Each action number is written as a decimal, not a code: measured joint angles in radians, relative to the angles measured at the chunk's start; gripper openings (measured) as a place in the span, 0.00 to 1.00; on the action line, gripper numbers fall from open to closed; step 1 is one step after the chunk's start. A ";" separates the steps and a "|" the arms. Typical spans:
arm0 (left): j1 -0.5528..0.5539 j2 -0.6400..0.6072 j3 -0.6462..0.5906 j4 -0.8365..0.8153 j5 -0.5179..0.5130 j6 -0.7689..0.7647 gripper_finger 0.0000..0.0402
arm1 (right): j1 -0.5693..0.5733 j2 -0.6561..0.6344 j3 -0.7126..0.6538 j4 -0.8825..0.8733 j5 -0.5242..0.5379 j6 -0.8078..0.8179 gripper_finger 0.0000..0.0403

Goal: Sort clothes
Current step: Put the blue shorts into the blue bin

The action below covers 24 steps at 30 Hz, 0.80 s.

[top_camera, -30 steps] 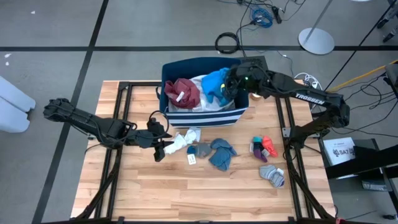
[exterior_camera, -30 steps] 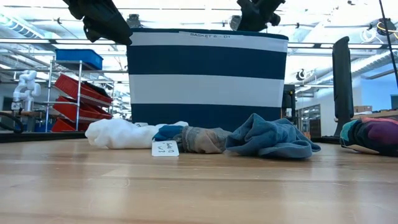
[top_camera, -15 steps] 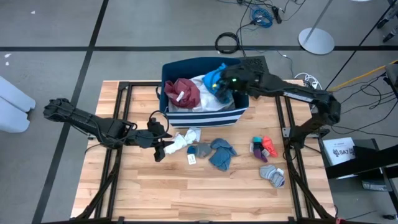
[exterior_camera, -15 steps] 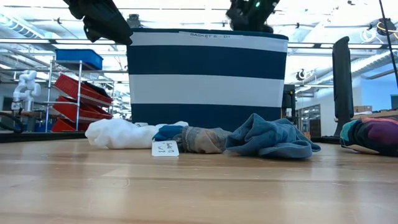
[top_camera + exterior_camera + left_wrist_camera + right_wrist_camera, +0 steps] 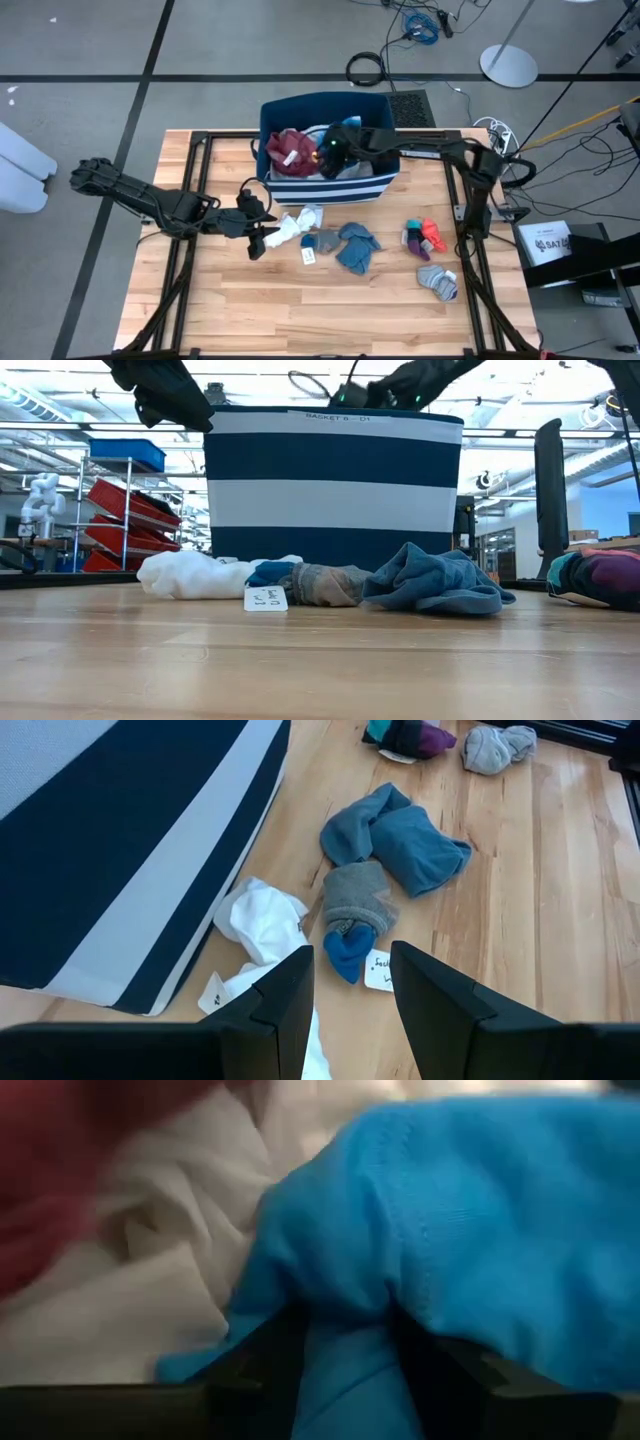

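Right gripper (image 5: 330,152) has swung across the bin (image 5: 300,190), clutching blue garment (image 5: 480,1230).

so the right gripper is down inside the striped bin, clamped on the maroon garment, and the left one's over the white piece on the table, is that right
Not quite. The right gripper is down in the striped bin, but it is clamped on the bright blue garment, not the maroon garment, which lies beside it; the right wrist view shows the blue fabric pinched between the fingers. The left gripper is indeed over the white piece on the table.
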State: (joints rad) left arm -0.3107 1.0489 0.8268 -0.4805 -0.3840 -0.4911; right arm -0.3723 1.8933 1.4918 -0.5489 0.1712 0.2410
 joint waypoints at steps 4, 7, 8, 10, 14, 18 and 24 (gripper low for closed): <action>0.000 0.000 0.000 -0.001 0.000 0.000 0.36 | -0.009 0.051 0.002 -0.004 -0.055 0.013 0.37; 0.000 0.000 0.000 -0.001 0.000 0.000 0.36 | -0.009 0.061 0.002 -0.005 -0.058 0.009 0.37; 0.000 0.000 0.000 0.000 0.000 0.000 0.36 | -0.009 0.061 0.002 -0.005 -0.059 0.007 0.37; 0.000 0.000 0.000 0.000 0.000 0.000 0.36 | -0.009 0.054 0.002 -0.009 -0.061 -0.002 0.37; 0.000 0.000 0.000 -0.001 0.000 0.000 0.36 | -0.008 0.013 0.014 -0.038 -0.073 -0.019 0.37; 0.000 0.000 0.000 0.000 0.000 0.000 0.36 | -0.001 -0.040 0.055 -0.048 -0.080 -0.018 0.37; 0.000 0.000 0.000 0.000 0.005 0.000 0.36 | 0.017 -0.120 0.142 -0.099 -0.079 -0.025 0.37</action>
State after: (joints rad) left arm -0.3107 1.0489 0.8268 -0.4805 -0.3786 -0.4911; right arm -0.3553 1.7729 1.6341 -0.6483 0.0923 0.2158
